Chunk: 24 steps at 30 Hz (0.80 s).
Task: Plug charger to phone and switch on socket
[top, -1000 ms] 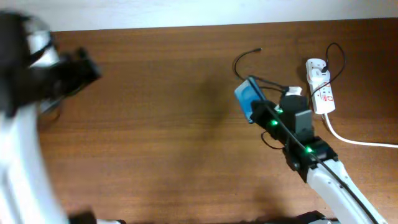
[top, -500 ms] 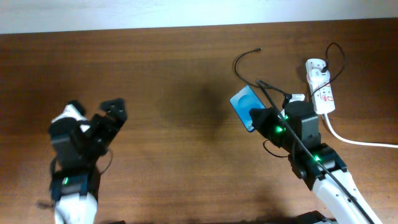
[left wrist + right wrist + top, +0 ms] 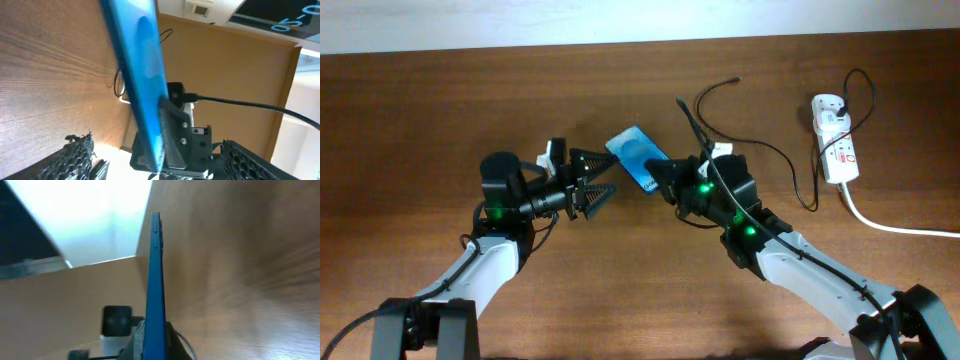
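Observation:
The phone [image 3: 638, 158], blue-screened, is held off the table at its middle by my right gripper [image 3: 666, 177], which is shut on its lower end. The phone shows edge-on in the right wrist view [image 3: 156, 280], clamped between the fingers [image 3: 156, 342]. My left gripper [image 3: 592, 190] is open, its fingers pointing at the phone from the left, just short of it. In the left wrist view the phone [image 3: 142, 85] stands between the open fingers [image 3: 160, 167]. The charger [image 3: 760, 140], a thin black cable, lies with its tip [image 3: 736, 80] free. The socket [image 3: 836, 140] is at the far right.
A thick white cord [image 3: 895, 226] runs from the socket off the right edge. The black cable loops over the table between the right arm and the socket. The table's far edge meets a white wall [image 3: 620, 20].
My right gripper has carried the phone left from beside the socket to the table's middle. My left arm has swung in from the left edge and now faces the phone, open.

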Each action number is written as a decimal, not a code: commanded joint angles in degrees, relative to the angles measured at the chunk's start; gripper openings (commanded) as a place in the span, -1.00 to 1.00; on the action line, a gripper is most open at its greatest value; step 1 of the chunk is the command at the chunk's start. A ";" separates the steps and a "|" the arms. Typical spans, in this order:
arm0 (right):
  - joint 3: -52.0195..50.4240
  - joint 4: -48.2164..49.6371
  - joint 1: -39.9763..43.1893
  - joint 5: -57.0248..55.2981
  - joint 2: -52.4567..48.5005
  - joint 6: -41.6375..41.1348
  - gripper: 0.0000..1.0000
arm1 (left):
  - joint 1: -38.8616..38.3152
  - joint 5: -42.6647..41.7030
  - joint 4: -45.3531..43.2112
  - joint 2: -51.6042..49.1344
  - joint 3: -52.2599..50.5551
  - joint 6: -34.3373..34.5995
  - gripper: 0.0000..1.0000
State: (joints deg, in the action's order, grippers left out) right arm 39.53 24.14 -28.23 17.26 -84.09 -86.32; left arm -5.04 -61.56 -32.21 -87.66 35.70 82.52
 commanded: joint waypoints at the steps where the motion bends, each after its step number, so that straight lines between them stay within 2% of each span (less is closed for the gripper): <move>1: 1.20 7.19 -1.75 2.80 0.46 -0.13 -0.92 | -0.96 -0.74 -0.11 -0.52 0.22 3.19 0.69; 4: 1.18 7.41 -4.17 4.46 0.46 -0.13 -0.92 | -1.31 1.33 -0.13 -0.52 0.24 5.90 0.67; 6: 1.18 7.39 -6.60 4.59 0.46 -0.11 -0.92 | -1.36 3.54 -0.13 -0.52 0.22 9.70 0.52; 8: 1.18 7.37 -7.06 4.59 0.46 -0.13 -0.92 | -1.36 3.82 -0.13 -0.52 0.24 10.60 0.33; 10: 1.18 7.13 -7.02 4.66 0.46 -0.15 -0.92 | -1.36 3.98 -0.13 -0.50 0.22 12.41 0.04; 12: 1.18 6.69 -7.06 5.27 0.46 -0.15 -0.92 | -1.25 5.49 -0.13 -0.50 0.24 14.36 -0.11; 13: 1.18 6.01 -7.06 5.09 0.46 -0.15 -0.92 | -1.25 5.90 -0.15 -0.52 0.22 14.80 -0.26; 17: 1.18 0.57 -7.06 3.85 0.46 -4.76 -0.92 | -1.25 7.82 -0.26 -0.52 0.22 15.61 -0.49; 19: 1.18 0.09 -7.06 3.08 0.46 -4.94 -0.92 | -1.25 8.04 -0.24 -0.50 0.22 15.61 -0.60; 22: 1.18 0.09 -7.06 3.08 0.46 -7.45 -0.92 | -1.25 8.22 -0.26 -0.50 0.22 15.61 -0.87; 24: 1.18 0.07 -7.06 3.10 0.46 -7.43 -0.92 | -1.25 8.66 -0.24 -0.50 0.24 15.61 -0.94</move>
State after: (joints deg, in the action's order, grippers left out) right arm 40.56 24.77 -34.94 20.47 -84.16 -97.23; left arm -6.55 -54.52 -32.34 -87.79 35.44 96.12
